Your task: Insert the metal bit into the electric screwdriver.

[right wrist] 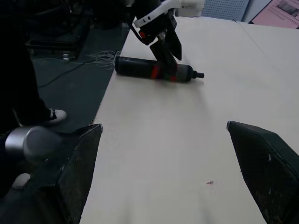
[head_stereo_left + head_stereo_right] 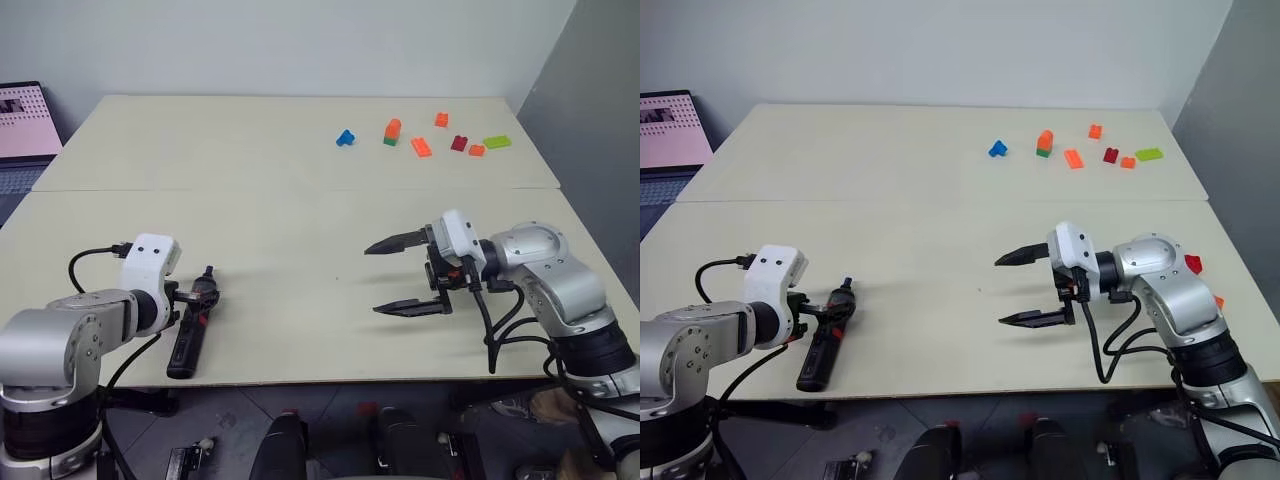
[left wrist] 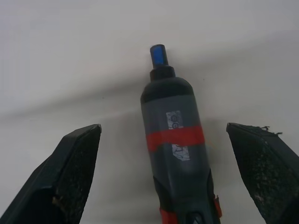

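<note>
The electric screwdriver (image 2: 188, 338) is a slim black tool with red bands. It lies on the table close to the front left edge, its tip (image 3: 159, 55) pointing away from me. My left gripper (image 3: 163, 130) hangs just over its front half, open. One finger (image 3: 77, 158) stands on each side of the body, and neither touches it. The right wrist view also takes in that gripper (image 1: 166, 44) above the tool (image 1: 156, 71). My right gripper (image 2: 373, 280) hovers open over the table's right half, pointing left, with nothing between its fingers. The metal bit lies on the table in front of my right gripper.
Several coloured toy bricks (image 2: 421, 146) lie scattered at the far right of the table (image 2: 300, 220). A laptop (image 2: 22, 125) stands beyond the left edge. A seam (image 2: 300, 189) crosses the tabletop. The screwdriver's rear end is near the front edge (image 2: 300, 384).
</note>
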Controlling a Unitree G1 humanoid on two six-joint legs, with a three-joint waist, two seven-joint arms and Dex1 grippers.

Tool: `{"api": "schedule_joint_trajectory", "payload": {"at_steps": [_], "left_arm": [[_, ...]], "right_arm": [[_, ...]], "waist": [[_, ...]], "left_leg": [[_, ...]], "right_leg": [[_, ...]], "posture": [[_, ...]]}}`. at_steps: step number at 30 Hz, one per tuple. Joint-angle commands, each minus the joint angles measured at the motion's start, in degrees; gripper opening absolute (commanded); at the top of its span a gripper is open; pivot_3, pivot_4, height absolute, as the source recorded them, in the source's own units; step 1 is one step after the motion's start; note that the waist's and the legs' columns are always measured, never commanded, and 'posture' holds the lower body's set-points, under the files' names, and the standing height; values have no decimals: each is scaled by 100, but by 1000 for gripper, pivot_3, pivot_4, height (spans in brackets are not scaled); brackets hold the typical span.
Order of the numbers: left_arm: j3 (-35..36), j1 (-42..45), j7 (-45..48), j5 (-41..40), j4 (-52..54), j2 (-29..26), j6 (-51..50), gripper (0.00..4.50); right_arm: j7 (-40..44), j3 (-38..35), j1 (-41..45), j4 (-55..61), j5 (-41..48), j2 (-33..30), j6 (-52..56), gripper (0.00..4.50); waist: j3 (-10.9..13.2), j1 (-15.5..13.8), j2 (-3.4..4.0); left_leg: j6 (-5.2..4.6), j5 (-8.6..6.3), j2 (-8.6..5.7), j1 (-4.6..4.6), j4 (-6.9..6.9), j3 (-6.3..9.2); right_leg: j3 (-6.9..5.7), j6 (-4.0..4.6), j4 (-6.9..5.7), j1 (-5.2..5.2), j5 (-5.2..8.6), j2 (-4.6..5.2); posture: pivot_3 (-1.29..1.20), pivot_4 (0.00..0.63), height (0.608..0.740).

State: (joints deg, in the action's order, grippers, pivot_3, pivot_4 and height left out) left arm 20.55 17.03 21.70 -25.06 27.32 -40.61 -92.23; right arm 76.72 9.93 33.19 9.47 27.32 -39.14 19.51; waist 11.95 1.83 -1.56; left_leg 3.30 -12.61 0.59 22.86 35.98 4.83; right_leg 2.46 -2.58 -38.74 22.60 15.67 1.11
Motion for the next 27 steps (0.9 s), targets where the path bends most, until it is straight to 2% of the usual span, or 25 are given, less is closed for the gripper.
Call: {"api": "schedule_joint_trajectory", "payload": {"at_steps": [1,8,16,27], "left_arm": [[228,135,-156,-130,66,-63,-27,4500],[1,263,-495,-442,8,-73,-27,4500],[-74,632,-1562,-1238,-633,137,-27,4500],[-484,987,-2805,-2464,-1336,-293,-27,4500]], "right_arm": [[180,-338,164,235,253,-283,156,4492],[154,-339,130,378,269,-355,243,4492],[126,-352,139,493,323,-358,375,4492],[120,-375,58,554,321,-422,398,4492]], "waist": [[0,-1,0],[0,2,0],[0,-5,0],[0,-3,-1]], "left_leg": [[0,0,0,1,0,0],[0,0,1,-1,-1,-1],[0,0,-1,0,1,0],[1,0,-1,2,1,0]], "right_leg": [[0,0,0,0,0,0],[1,0,-1,1,0,0],[1,-1,-2,1,0,1],[2,-1,-4,3,-1,1]], "posture": [[0,150,740],[0,150,740],[0,150,740],[0,150,740]]}}
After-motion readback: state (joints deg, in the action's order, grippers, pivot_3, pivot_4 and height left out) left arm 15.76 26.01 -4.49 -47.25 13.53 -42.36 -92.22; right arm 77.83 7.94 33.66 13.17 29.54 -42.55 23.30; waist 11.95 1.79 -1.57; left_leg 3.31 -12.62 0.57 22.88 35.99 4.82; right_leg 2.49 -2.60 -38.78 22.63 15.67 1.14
